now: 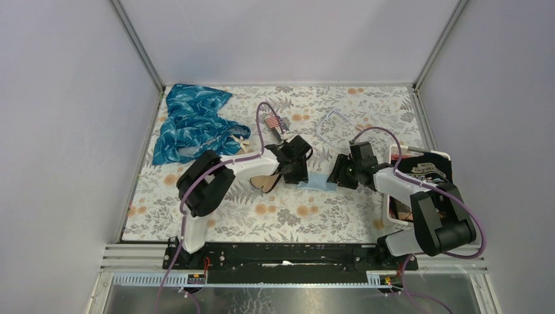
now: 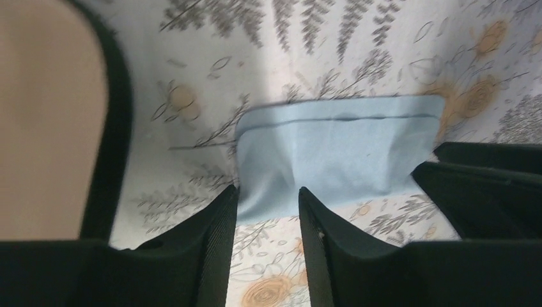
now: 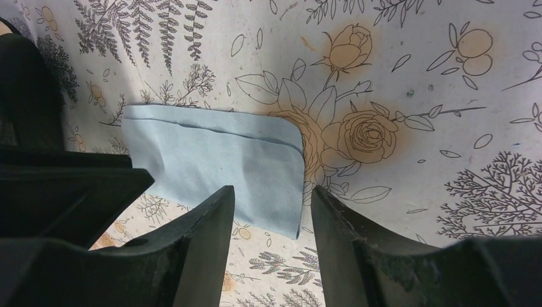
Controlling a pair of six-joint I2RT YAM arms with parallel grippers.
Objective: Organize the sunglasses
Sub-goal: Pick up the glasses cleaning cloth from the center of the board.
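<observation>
Where the sunglasses (image 2: 51, 128) lie: flat on the floral table cover (image 3: 447, 96), just beside the left gripper (image 2: 267, 195), outside the finger at the left of its wrist view. They are between no fingers and not held. Overhead, the left arm hides most of the pair.
Visible part: 1 large brown-tinted lens with a thin dark rim. Bridge and arms are out of sight, so whether the pair is folded or open cannot be told.
Left gripper state: fingers apart, straddling one edge of a light blue cloth (image 2: 339, 147), with no clamp on it.
Right gripper (image 3: 271, 195) state: fingers apart, astride the opposite corner of the same cloth, with no clamp either.
Gripper spacing: the 2 tools face each other across the cloth, near but not touching.
Handling, judged: light. The thin frame probably flexes, and the lenses look smooth, slippery and easily scratched or smeared.
Hold point, judged: the bridge, or the frame corner at a hinge, pinched across the rim. Lens faces and the slim arms are best avoided, as the arms would pivot or bend.
Grip force, judged: gentle, since a hard squeeze could pop a lens.
Risk: because the pair lies flat, a finger must get under the rim, and the pair may skid on the cover.
Other item: clear-framed glasses (image 1: 335, 127) lie beyond both grippers, apart from them.
</observation>
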